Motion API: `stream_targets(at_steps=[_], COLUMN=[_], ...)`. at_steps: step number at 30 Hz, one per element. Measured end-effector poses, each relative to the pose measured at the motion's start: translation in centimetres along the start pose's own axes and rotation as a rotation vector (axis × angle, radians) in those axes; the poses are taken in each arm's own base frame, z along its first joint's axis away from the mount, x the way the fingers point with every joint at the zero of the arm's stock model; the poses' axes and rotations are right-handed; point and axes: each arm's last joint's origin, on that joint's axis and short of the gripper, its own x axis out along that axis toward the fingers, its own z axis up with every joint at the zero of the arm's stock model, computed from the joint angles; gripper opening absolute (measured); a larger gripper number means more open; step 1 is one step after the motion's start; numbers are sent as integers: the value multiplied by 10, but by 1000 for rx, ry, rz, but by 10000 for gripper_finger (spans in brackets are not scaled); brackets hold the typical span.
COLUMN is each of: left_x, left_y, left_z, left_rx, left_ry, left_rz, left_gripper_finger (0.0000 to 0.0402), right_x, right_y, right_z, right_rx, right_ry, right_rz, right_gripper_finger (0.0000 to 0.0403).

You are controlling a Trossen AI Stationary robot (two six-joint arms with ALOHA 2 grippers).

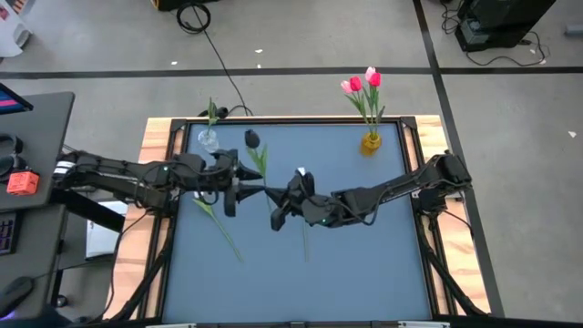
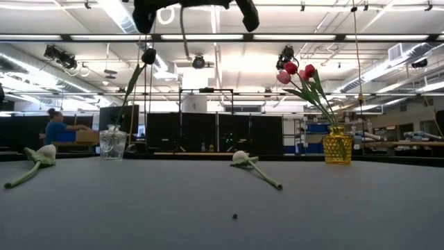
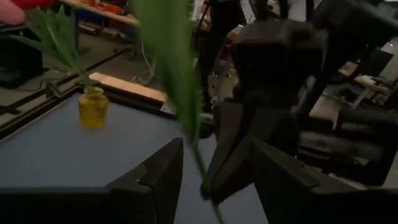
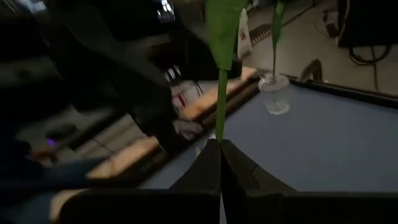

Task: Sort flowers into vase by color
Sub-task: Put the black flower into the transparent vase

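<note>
Both arms meet mid-bench. Right gripper (image 4: 220,144) has its jaws clenched on the green stem of the dark tulip (image 1: 252,139), holding it off the bench (image 1: 364,264) w/ the dark head up toward the far edge. In the low view that head is out of sight. Left gripper (image 3: 214,171) is right beside it, jaws released, the stem running betw. its fingers (image 3: 163,171) but not pinched.

Clear glass vase (image 1: 209,140) sits at the far left of the bench w/ one green stem in it. Yellow vase (image 1: 371,141) at the far right holds red and pink tulips (image 1: 363,84).

Two white tulips lie flat on the bench: one (image 2: 253,165) near the middle, another (image 2: 35,160) over to the left in the low view.

Person in blue (image 2: 55,128) in the room behind, well apart from the bench.
</note>
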Motion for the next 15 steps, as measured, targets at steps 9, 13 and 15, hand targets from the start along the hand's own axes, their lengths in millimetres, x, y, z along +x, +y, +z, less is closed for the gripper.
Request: stream_targets(at_steps=[9, 13, 15], left_x=[7, 7, 6], left_y=[8, 8, 8], left_z=[4, 6, 6], left_rx=[16, 72, 91], left_ry=[-47, -51, -47], left_rz=[22, -8, -35], left_gripper_finger=[134, 39, 15], right_x=[-10, -12, -11], right_y=[8, 8, 8], right_z=[-9, -12, -12], right_rx=[-61, -74, -60], right_ry=[2, 22, 43], right_rz=[-20, -13, 11], right_gripper_finger=[4, 6, 14])
